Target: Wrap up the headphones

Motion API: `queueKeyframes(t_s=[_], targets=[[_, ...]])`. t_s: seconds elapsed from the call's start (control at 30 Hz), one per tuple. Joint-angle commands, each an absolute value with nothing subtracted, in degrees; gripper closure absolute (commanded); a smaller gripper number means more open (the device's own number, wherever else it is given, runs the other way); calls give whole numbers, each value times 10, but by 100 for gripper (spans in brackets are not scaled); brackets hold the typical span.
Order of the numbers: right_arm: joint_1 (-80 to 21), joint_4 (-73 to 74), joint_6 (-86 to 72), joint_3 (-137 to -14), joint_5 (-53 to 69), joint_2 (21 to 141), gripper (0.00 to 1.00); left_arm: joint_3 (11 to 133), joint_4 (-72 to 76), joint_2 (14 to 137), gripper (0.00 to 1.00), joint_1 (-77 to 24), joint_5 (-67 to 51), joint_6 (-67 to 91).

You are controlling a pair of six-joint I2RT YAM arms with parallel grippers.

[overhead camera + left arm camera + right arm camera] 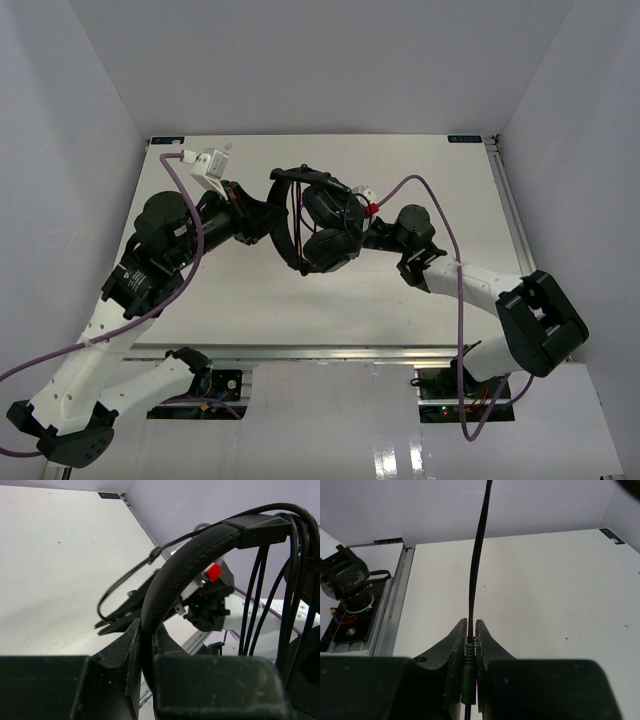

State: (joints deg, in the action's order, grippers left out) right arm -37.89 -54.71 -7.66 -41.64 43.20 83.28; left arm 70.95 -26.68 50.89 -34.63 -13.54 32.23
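Note:
The black headphones (325, 225) hang in the air above the middle of the table. My left gripper (272, 215) is shut on the padded headband (175, 575), which runs down between its jaws (147, 635). Several turns of the thin black cable (260, 605) lie over the headband at the right. My right gripper (471, 630) is shut on the cable's green plug (468, 665), and the cable (479, 545) runs straight up from it. In the top view the right gripper (362, 232) sits close behind the earcups (330, 248); its fingers (120, 617) show in the left wrist view.
White walls close in the table (250, 300) on three sides. An aluminium rail (330, 352) runs along the near edge, and it also shows in the right wrist view (395, 605). Thick purple robot cables (455, 290) loop beside both arms. A black arm base (342, 580) stands beyond the rail.

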Motion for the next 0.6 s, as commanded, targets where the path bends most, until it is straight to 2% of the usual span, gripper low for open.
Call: queueKeyframes(t_s=[0.0, 0.23, 0.3, 0.5, 0.57], targets=[[-380, -482, -1, -391, 465, 754, 92, 680, -196, 463, 100, -348, -45, 363], [-381, -208, 193, -407, 504, 692, 92, 647, -132, 465, 100, -348, 26, 412], [-383, -68, 258, -431, 505, 688, 92, 643, -118, 469, 100, -348, 51, 429], [-382, 260, 508, -543, 445, 706, 92, 638, -108, 479, 100, -348, 97, 467], [-382, 315, 586, -572, 400, 705, 92, 637, -110, 478, 100, -348, 116, 471]])
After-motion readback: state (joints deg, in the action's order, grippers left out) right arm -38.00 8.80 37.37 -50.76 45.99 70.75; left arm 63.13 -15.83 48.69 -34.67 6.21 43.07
